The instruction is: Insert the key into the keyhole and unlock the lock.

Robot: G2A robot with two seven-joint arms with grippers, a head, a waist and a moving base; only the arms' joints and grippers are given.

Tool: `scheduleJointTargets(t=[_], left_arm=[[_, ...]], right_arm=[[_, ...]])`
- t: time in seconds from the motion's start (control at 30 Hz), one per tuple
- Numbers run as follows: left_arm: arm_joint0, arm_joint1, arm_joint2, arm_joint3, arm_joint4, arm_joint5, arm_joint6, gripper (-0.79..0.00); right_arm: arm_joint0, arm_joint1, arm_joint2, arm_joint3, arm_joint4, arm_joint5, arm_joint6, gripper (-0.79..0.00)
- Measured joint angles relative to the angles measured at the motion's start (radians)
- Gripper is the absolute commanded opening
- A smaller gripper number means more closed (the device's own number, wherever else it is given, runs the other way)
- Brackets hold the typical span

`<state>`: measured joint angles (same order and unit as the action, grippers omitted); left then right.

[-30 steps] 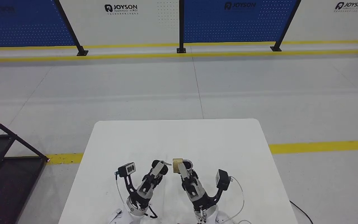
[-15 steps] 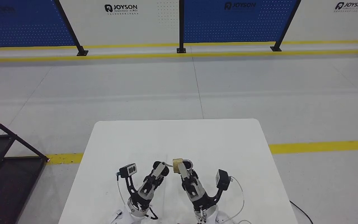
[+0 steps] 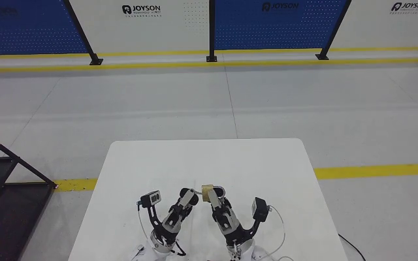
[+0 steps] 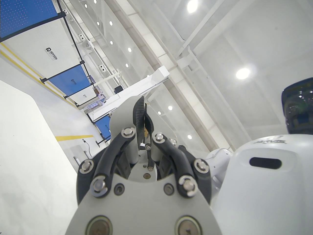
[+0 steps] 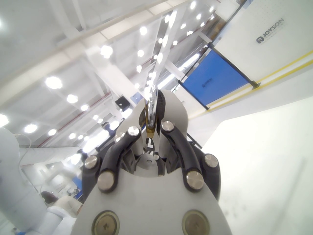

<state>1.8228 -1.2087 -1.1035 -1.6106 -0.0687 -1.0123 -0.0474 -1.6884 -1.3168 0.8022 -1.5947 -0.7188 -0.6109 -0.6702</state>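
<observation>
A brass padlock (image 3: pixel 208 190) with a shiny shackle is held up above the white table (image 3: pixel 261 163), near its front edge. My right gripper (image 3: pixel 213 196) is shut on it. In the right wrist view the padlock (image 5: pixel 149 117) stands edge-on between the fingers of the right gripper (image 5: pixel 153 100). My left gripper (image 3: pixel 190 196) is raised just to the left of the lock, a small gap away. In the left wrist view the left gripper (image 4: pixel 141 105) is shut, with a thin sliver of the key (image 4: pixel 146 130) between its black pads (image 4: pixel 139 116). The key's blade is hidden.
The white table's rounded far corners (image 3: pixel 297 141) lie beyond both arms. A black rack (image 3: pixel 16 189) stands off the table's left side. Blue and white barrier panels (image 3: pixel 274 23) line the far floor.
My left arm has shifted slightly to the right, closing in on the padlock. The right arm and the lock have stayed put.
</observation>
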Motion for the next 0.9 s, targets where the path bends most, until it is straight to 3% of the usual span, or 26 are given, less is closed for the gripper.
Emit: scheduleJointTargets(t=[0.5, 0.9], left_arm=[[0.008, -0.019, -0.008, 0.000, 0.050, 0.000, 0.052, -0.785], [0.022, -0.042, -0.022, 0.000, 0.190, 0.000, 0.221, -0.785]], right_arm=[[-0.009, -0.005, 0.010, -0.022, 0.024, 0.047, 0.030, -0.785], [-0.013, -0.008, 0.014, -0.023, 0.010, 0.056, -0.026, -0.785]])
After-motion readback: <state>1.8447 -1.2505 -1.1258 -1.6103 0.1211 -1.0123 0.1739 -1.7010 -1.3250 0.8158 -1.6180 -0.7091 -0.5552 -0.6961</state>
